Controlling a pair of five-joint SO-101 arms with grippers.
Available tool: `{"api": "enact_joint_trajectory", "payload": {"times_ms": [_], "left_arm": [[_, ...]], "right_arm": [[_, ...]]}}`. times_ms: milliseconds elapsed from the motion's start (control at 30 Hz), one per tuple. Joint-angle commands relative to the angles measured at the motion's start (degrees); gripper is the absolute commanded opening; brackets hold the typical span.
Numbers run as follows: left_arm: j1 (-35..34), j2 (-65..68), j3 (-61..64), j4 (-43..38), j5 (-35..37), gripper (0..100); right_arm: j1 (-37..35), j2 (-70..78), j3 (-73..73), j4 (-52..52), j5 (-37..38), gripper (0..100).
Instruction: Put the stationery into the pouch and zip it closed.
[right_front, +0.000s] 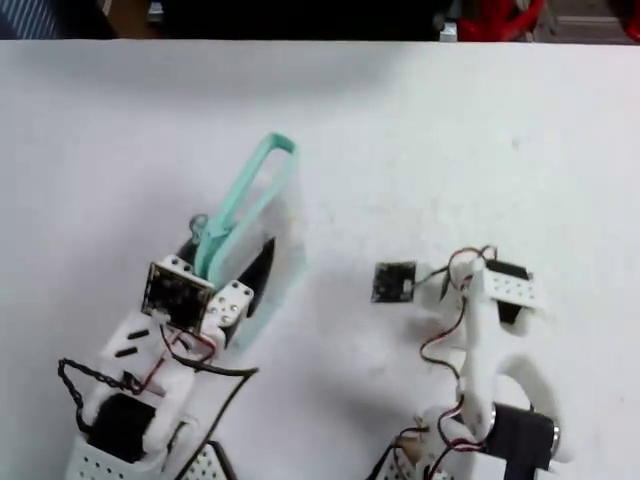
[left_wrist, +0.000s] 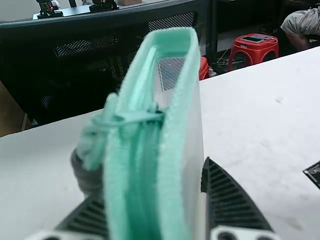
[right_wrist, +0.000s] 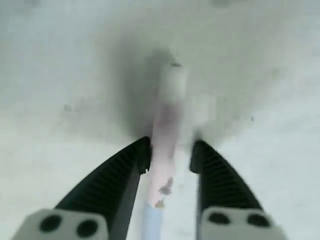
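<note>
A translucent pouch (right_front: 262, 190) with teal trim and a teal zipper stands on its edge on the white table (right_front: 450, 130). My left gripper (right_front: 225, 262) is shut on the pouch's near end. In the left wrist view the pouch (left_wrist: 165, 100) rises between the black fingers (left_wrist: 225, 200), and its teal zipper pull (left_wrist: 107, 122) hangs at the side. My right gripper (right_wrist: 170, 150) points down at the table, open, astride a pale pink pen (right_wrist: 167, 115) with a white end. One finger touches the pen and a narrow gap shows at the other. The right arm (right_front: 490, 300) stands to the pouch's right.
The table's far edge runs along the top of the high view, with dark floor and a red stool (left_wrist: 255, 45) beyond. Bare white surface lies between the two arms and behind the pouch. Loose cables (right_front: 150, 370) trail at the left arm's base.
</note>
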Motion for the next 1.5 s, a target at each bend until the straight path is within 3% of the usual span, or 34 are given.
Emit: {"api": "enact_joint_trajectory", "payload": {"times_ms": [0, 233, 567, 667, 900, 1033, 1233, 1467], "left_arm": [[0.7, -0.7, -0.2, -1.0, -0.2, 18], [0.7, -0.7, -0.2, -1.0, -0.2, 18], [0.7, -0.7, -0.2, -1.0, -0.2, 18], [0.7, -0.7, -0.2, -1.0, -0.2, 18], [0.6, -0.7, -0.3, -1.0, -0.2, 18], [0.5, -0.7, -0.3, -1.0, -0.2, 18], [0.4, -0.7, -0.3, -1.0, -0.2, 18], [0.3, -0.7, -0.4, -1.0, -0.2, 18]], "right_arm": [[-1.8, -2.2, -6.1, 0.3, -7.9, 1.1], [-5.1, -13.1, -27.3, 13.9, -22.1, 1.9], [-14.5, -16.9, -54.9, 15.5, -59.9, 1.9], [-21.0, -17.0, -61.2, 15.6, -67.8, 1.9], [-43.5, -17.1, -71.5, 14.7, -79.7, 1.9], [-49.5, -17.1, -77.5, 10.2, -88.2, 1.9], [-52.3, -16.5, -74.6, 2.9, -98.2, 1.9], [-52.7, -17.2, -56.2, -10.2, -101.4, 1.9]]}}
